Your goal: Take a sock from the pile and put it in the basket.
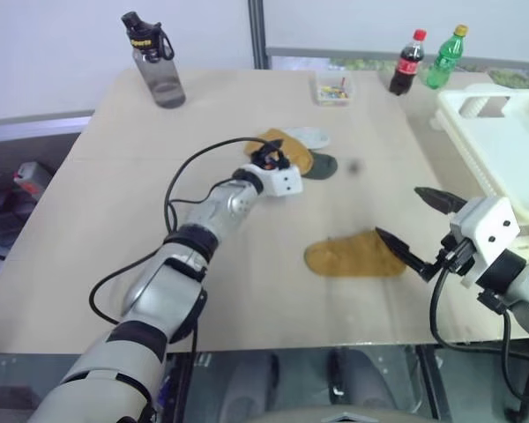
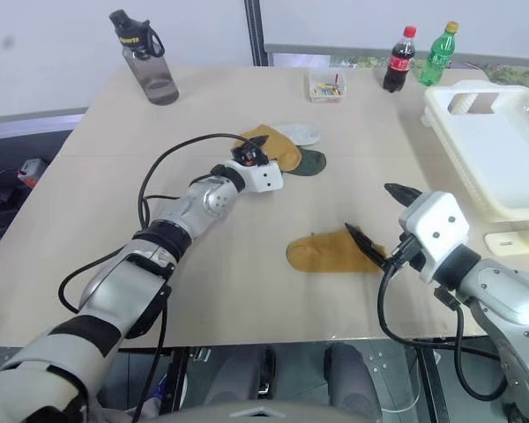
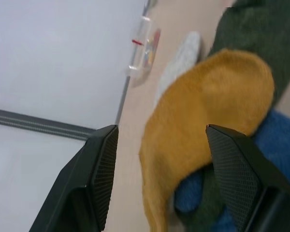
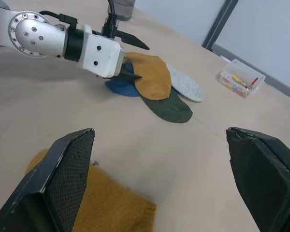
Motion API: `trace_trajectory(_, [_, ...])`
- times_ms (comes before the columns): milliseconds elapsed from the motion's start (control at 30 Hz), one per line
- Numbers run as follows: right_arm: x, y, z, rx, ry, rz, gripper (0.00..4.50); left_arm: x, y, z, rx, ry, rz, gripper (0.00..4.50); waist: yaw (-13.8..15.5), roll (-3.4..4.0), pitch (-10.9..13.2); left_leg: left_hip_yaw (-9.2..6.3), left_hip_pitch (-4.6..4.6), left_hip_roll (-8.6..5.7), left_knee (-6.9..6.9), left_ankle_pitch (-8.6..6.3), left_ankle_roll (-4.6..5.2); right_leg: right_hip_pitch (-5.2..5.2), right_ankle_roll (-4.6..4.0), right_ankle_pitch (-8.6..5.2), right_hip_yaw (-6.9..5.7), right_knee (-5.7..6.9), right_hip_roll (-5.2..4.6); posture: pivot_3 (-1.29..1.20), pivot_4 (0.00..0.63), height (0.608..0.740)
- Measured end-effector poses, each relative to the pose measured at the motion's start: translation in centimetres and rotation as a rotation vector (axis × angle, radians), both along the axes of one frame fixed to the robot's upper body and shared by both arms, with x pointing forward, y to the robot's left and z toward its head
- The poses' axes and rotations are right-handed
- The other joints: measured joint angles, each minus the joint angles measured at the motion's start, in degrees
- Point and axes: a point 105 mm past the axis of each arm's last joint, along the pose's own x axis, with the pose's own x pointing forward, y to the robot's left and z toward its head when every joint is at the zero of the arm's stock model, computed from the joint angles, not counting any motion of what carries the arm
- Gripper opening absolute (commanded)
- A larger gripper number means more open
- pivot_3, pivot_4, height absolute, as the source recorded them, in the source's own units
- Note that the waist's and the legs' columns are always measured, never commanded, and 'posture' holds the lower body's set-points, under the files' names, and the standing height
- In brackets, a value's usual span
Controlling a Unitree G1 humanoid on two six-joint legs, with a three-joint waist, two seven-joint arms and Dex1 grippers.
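Observation:
The pile (image 1: 293,148) lies mid-table: a mustard sock (image 3: 203,121) on top, a pale sock (image 1: 310,137), a dark green sock (image 4: 169,107) and a blue sock (image 3: 275,140) beneath. My left gripper (image 1: 268,159) is at the pile's near-left edge, open, one finger on each side of the mustard sock's edge. Another mustard sock (image 1: 353,256) lies alone nearer the table front. Just to its right, above the table, my right gripper (image 1: 398,211) is open and holds nothing. The cream basket (image 1: 454,115) stands at the far right.
A grey water bottle (image 1: 154,63) stands at the back left. A small clear box (image 1: 333,90), a cola bottle (image 1: 407,63) and a green bottle (image 1: 447,55) line the back edge. The left arm's black cable (image 1: 189,172) loops over the table.

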Motion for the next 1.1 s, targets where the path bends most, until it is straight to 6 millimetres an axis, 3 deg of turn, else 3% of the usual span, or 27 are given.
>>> trace_trajectory(133, [-0.1, 0.0, -0.1, 0.0, 0.002, -0.001, 4.5, -0.1, 0.3, 0.1, 0.004, 0.007, -0.007, 2.39, 0.0, 0.0, 0.0, -0.01, 0.0, 0.0, 0.0, 0.0, 0.0, 0.0, 0.0, 0.0, 0.0, 0.0, 0.0, 0.0, 0.15, 0.74])
trace_trajectory(267, [-0.2, -0.1, -0.2, -0.001, 0.005, -0.005, 4.5, -0.6, 1.1, -0.2, 0.027, 0.025, -0.028, 3.59, -0.1, 0.01, 0.0, 0.01, 0.01, 0.02, 0.0, 0.0, 0.0, -0.01, 0.0, 0.0, 0.01, 0.0, 0.0, 0.0, 0.15, 0.74])
trace_trajectory(467, [-0.2, 0.0, 0.0, -0.001, -0.001, -0.003, 4.5, -0.8, 1.2, -0.9, 0.1, 0.01, -0.027, 3.59, 0.2, 0.0, 0.0, -0.02, -0.01, -0.01, 0.01, 0.0, 0.0, 0.01, 0.01, 0.0, -0.02, 0.01, -0.01, 0.0, 0.15, 0.74])
trace_trajectory(700, [-0.1, 0.1, 0.3, 0.001, -0.018, -0.011, 4.5, -0.5, -0.1, 0.4, 0.229, -0.116, -0.049, 3.59, 0.0, 0.0, 0.0, 0.0, -0.02, -0.01, 0.01, 0.0, 0.0, 0.0, 0.01, 0.01, 0.0, 0.0, -0.01, 0.0, 0.15, 0.74])
trace_trajectory(1100, [-0.3, 0.2, 0.3, -0.001, -0.016, -0.017, 4.5, 0.2, -0.2, 0.3, 0.276, -0.143, -0.016, 3.59, 0.0, -0.01, 0.0, 0.0, -0.02, -0.01, 0.01, 0.0, 0.0, 0.0, 0.01, 0.01, -0.01, 0.0, 0.0, 0.0, 0.15, 0.74])
